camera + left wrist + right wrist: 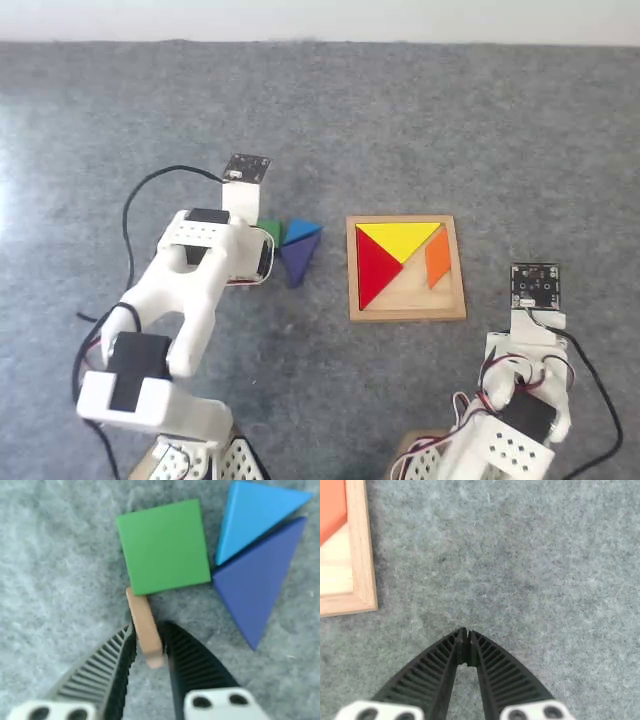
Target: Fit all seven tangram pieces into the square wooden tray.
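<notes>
Tray point(405, 314): flat on the grey mat, well apart from the loose pieces; yellow triangle point(398, 238), red triangle point(375, 268) and orange piece point(437, 258) seated, bare wood below them.
Right gripper point(466, 635): pressed together, empty, near a tray corner.
Left gripper point(147, 632): pinching the tan piece point(140, 611).
Dark blue triangle point(255, 587), light blue triangle point(255, 515), green square point(164, 545): clustered, touching.
Tan piece: seemingly on edge, one end at the green square.
Procedure: lift straight up clear of the square; lay flat over bare wood.

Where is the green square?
In the high view the green square lies left of the wooden tray, beside the light blue triangle, just ahead of the left gripper.
</notes>
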Available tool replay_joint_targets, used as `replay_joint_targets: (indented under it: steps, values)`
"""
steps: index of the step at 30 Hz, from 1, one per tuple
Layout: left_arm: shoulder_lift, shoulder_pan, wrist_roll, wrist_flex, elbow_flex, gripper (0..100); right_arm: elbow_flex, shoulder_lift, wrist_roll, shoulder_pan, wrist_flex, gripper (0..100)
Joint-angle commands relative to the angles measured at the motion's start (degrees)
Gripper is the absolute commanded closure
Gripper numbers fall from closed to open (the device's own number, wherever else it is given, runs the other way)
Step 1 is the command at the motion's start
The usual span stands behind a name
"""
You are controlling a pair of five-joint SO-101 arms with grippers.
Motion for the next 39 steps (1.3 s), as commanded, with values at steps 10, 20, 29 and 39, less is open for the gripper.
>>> replay_joint_targets:
  steps: [10, 20, 29, 39]
  values:
    - [-1.2, -5.4, -0.2, 12.8, -11.1, 99, 0.9, -1.0, 0.6, 0.6, 0.3, 99.2]
    - [-25.8, 20.4, -3.7, 15.5, -8.0, 99, 0.9, -1.0, 0.6, 0.5, 0.1, 99.2]
    - [-29.3, 31.5, -7.6, -13.8, 6.8, 99, 0.9, -1.0, 0.6, 0.4, 0.1, 99.2]
    - [-20.7, 35.8, 8.0, -26.5, 7.3, 99, 0.9, -1.0, 0.6, 0.3, 0.1, 99.2]
